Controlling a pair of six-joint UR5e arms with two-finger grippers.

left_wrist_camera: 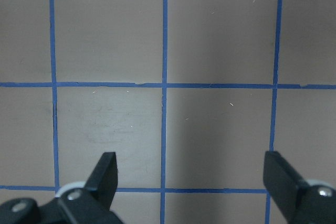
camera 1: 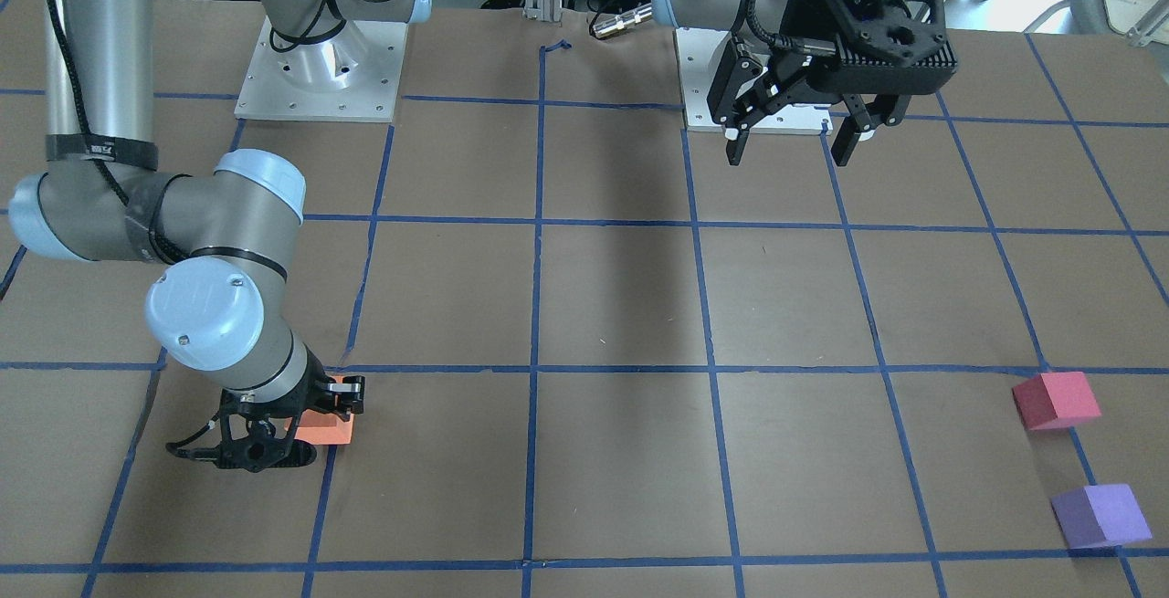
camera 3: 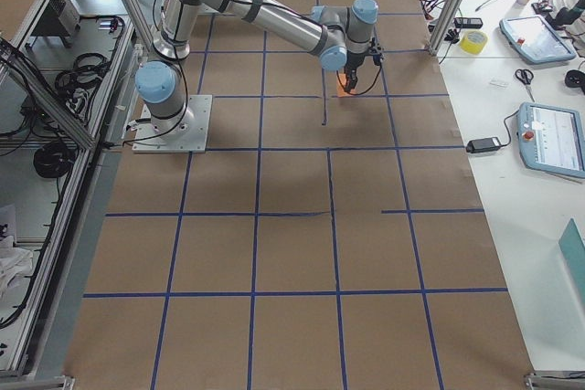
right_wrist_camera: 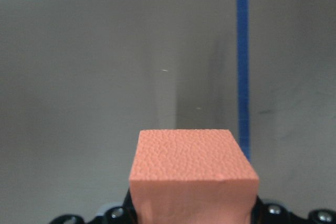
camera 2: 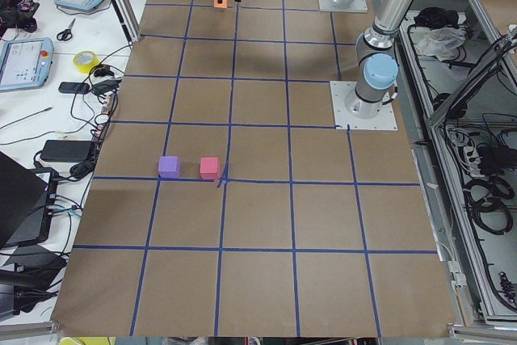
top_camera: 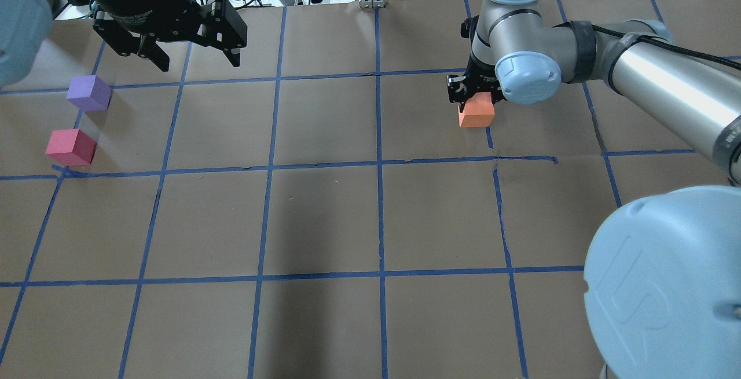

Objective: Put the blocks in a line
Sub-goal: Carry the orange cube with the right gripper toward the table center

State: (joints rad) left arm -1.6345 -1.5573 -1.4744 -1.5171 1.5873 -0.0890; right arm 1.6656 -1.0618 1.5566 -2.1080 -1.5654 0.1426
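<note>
Trouble is most likely waiting in the long carry. The right gripper (top_camera: 472, 94) is clamping the orange block (top_camera: 476, 114), which is hanging far out to the robot's right of the red block (top_camera: 70, 147) and a little farther from the robot. It is lifted clear of the table (top_camera: 324, 223). Being soft foam, the cube is probably squashing a little in the grasp, so it could be twisting or slipping on the way across. A careless set-down could also be knocking the red block out of place.

The purple block (top_camera: 88, 93) is standing just beyond the red block, away from the robot, with a small gap between them. The left gripper (top_camera: 198, 61) is hanging high over empty table, well away from the red and purple blocks, its fingers (left_wrist_camera: 106, 174) spread wide and holding nothing. An arm crossing over could be running into it.

Being a cube, the orange block is offering no long axis. Its top face is pointing up and its sides are lying roughly square to the blue tape lines (top_camera: 379, 136). The red and purple pair is running away from the robot, so a misjudged landing beside the red block would be bending the line.
</note>
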